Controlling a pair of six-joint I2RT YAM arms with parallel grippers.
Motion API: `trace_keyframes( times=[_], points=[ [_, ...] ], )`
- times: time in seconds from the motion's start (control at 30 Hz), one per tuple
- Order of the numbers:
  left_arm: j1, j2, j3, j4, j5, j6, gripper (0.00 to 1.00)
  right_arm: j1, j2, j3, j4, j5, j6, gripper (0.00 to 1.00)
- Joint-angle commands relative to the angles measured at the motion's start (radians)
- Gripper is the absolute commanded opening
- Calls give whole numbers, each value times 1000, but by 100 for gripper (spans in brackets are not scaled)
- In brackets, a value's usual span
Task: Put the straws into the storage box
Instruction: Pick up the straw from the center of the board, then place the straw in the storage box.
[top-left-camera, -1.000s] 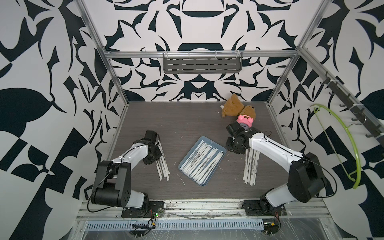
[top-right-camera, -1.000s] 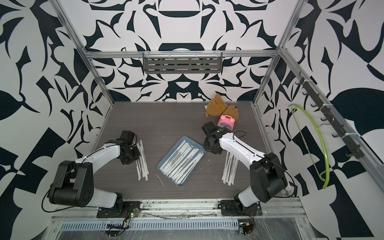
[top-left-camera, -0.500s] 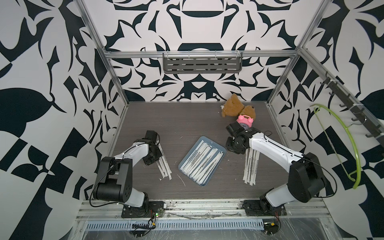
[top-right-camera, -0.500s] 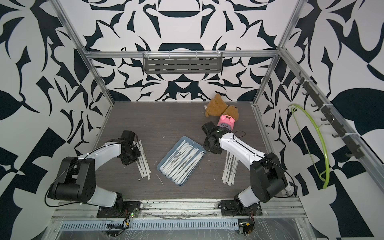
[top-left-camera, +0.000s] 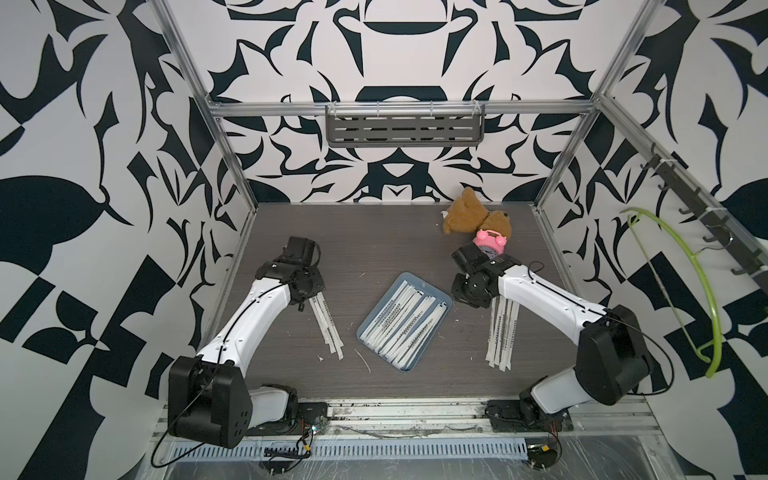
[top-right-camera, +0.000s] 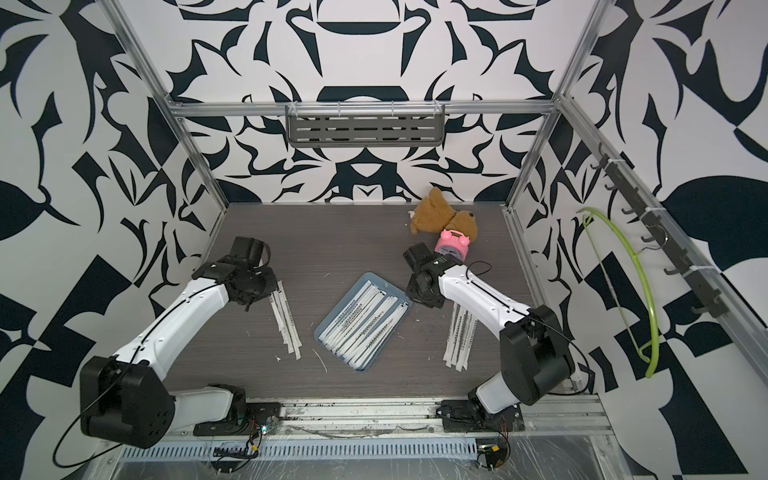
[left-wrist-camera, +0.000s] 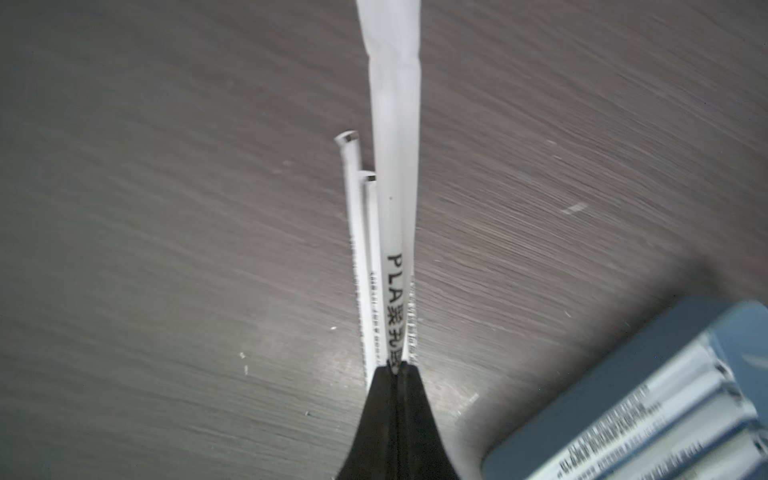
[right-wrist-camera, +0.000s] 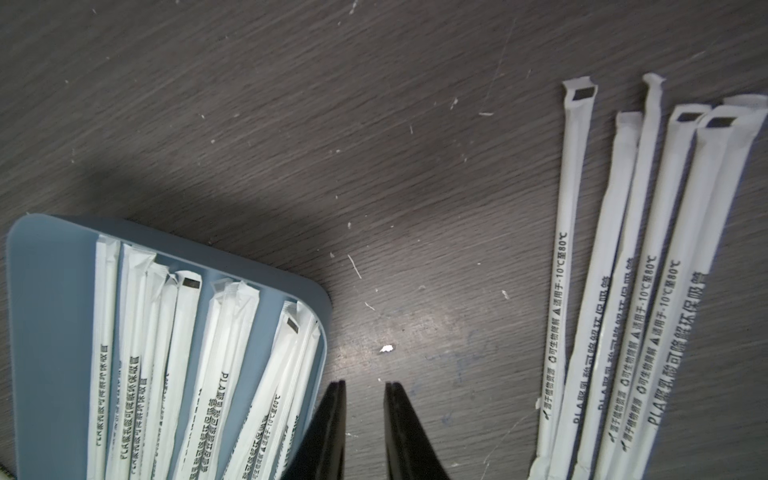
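Pinching one straw (left-wrist-camera: 395, 166), left pincer (left-wrist-camera: 397, 368) is clamped; right pincer (right-wrist-camera: 364, 388) gapes slightly, empty.

The storage box (top-left-camera: 428, 285), a shallow blue-grey tray with rounded corners, lies flat mid-table, its long axis running from 1 to 7 o'clock. White paper-wrapped straws (top-left-camera: 405, 322) with dark print fill it lengthwise, perhaps a dozen, though overlap blurs the count. A few more (top-left-camera: 328, 328) lie at its 9 o'clock, one pinched near its middle by the left gripper (left-wrist-camera: 397, 368). About six (top-right-camera: 459, 338) fan out at its 3 o'clock.
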Motion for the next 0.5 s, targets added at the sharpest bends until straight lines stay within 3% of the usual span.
trace_keyframes(
  times=[0.0, 0.2, 0.47],
  points=[
    [-199, 49, 95, 16, 18, 172, 2, -19, -14, 41, -27, 29, -27, 23],
    [-508, 202, 187, 106, 114, 460, 4, -47, -40, 31, -46, 44, -40, 23],
    [-628, 458, 300, 105, 203, 534, 4, -72, -71, 3, -57, 47, -41, 22]
  ],
)
